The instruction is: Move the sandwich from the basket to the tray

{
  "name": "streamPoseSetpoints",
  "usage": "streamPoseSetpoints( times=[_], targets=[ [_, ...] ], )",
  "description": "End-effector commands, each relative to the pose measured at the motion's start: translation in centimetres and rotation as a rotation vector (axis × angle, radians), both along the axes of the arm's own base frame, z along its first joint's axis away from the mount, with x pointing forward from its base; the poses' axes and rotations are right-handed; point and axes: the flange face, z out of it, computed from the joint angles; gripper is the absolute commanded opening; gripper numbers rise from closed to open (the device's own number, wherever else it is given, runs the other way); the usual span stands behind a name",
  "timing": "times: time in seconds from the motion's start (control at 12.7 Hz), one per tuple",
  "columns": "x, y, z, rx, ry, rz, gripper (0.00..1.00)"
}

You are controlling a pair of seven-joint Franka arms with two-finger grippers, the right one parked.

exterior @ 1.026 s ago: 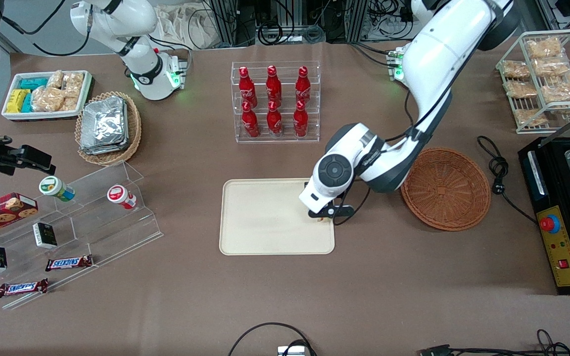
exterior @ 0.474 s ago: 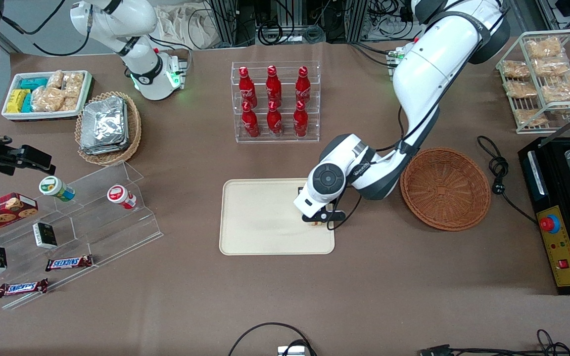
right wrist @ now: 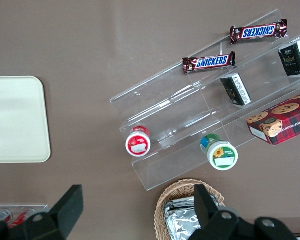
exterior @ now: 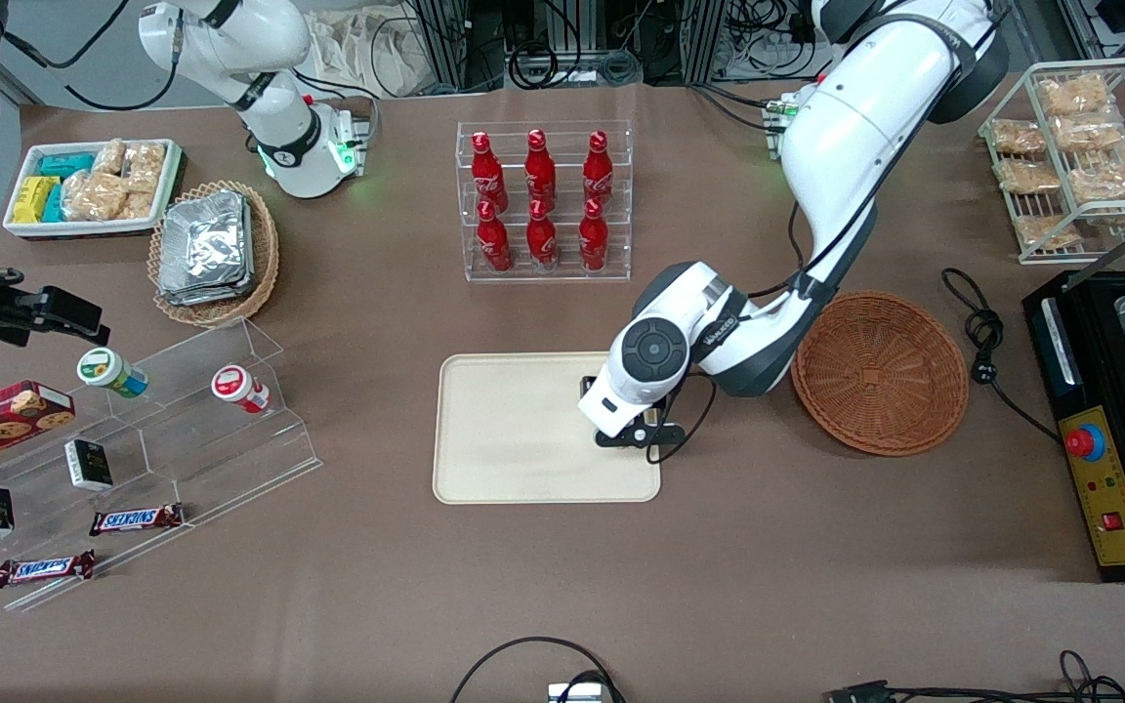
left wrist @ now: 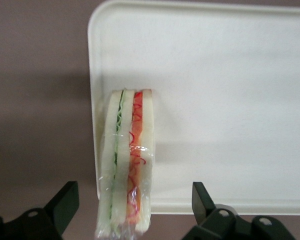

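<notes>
On the brown tabletop (exterior: 768,547), the gripper (left wrist: 132,212) hangs spread above the sandwich (left wrist: 127,165) lying on the tray (exterior: 514,430), near its edge.

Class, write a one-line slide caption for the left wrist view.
Open gripper above the wrapped sandwich, which rests at the edge of the tray.

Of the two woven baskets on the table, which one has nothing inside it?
The reddish-brown basket beside the working arm, near the tray where the gripper is. The lighter tan basket holds foil packs.
</notes>
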Motion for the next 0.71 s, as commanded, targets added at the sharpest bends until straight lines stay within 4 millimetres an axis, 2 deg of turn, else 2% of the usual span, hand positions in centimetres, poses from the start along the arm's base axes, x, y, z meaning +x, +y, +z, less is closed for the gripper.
streamPoseSetpoints(
  times=[0.0,0.16,0.24,0.32,0.39,0.55,0.63],
  targets=[
    [-0.4,2.8,9.0,0.08,-0.05,0.026,1.0],
    [-0.1,6.7,14.3,0.093,-0.091,0.082,1.0],
    [0.6,9.4,16.3,0.085,-0.107,0.124,1.0],
    [0.1,10.6,17.8,0.095,-0.121,0.13,1.0],
    [0.2,13.6,18.9,0.107,-0.139,0.158,1.0],
    [-1.0,15.8,20.7,0.09,-0.132,0.107,1.0],
    [-1.0,18.7,20.9,0.106,-0.131,0.113,1.0]
  ],
)
